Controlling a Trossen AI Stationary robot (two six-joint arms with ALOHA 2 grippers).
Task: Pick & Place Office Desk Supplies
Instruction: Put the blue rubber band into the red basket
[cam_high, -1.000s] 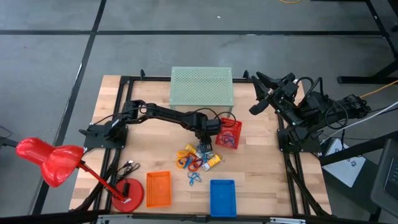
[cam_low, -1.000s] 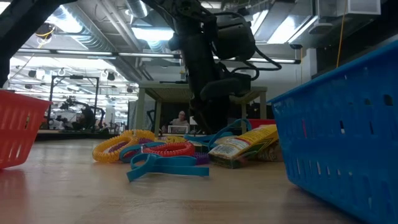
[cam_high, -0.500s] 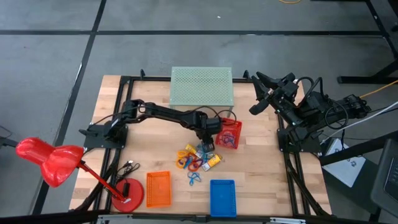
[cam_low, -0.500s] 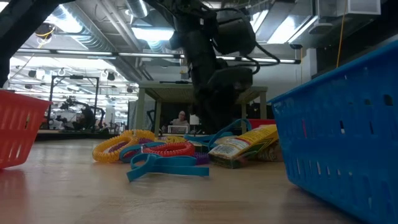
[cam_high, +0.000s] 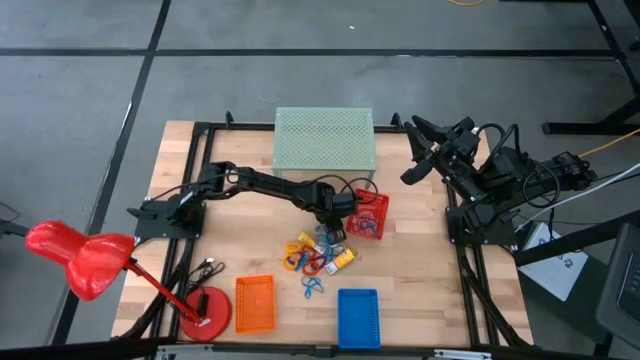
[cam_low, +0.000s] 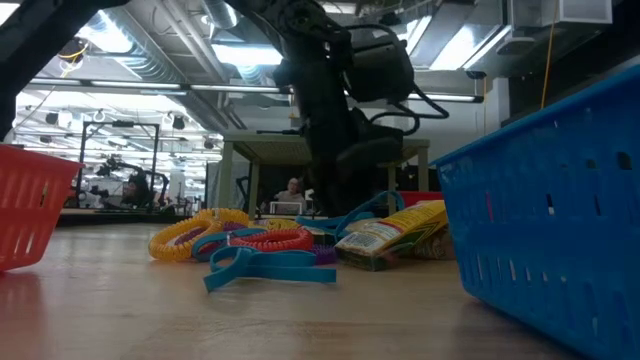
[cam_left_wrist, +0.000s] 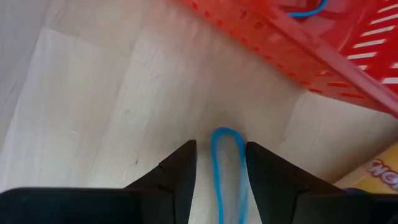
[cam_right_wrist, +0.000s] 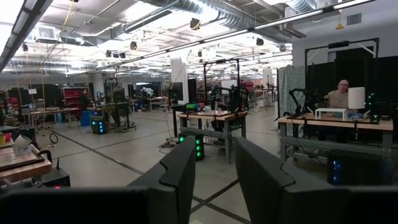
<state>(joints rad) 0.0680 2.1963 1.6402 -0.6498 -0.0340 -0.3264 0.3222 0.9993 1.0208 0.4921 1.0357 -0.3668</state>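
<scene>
Three baskets (cam_high: 367, 215); one blue rubber band between left jaws.

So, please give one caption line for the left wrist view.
Left gripper open over a blue rubber band on the table, beside the red basket.

A pale wooden table (cam_high: 240, 140) fills the middle of the overhead picture. A green perforated box (cam_high: 324, 139) sits at its upper centre, a red basket (cam_high: 368, 214) just below and right of it. A heap of office desk supplies (cam_high: 319, 256) lies at centre. Along the lower edge sit an orange basket (cam_high: 254, 303), a blue basket (cam_high: 358, 317) and, lower left, the red lamp base (cam_high: 205, 310).
</scene>
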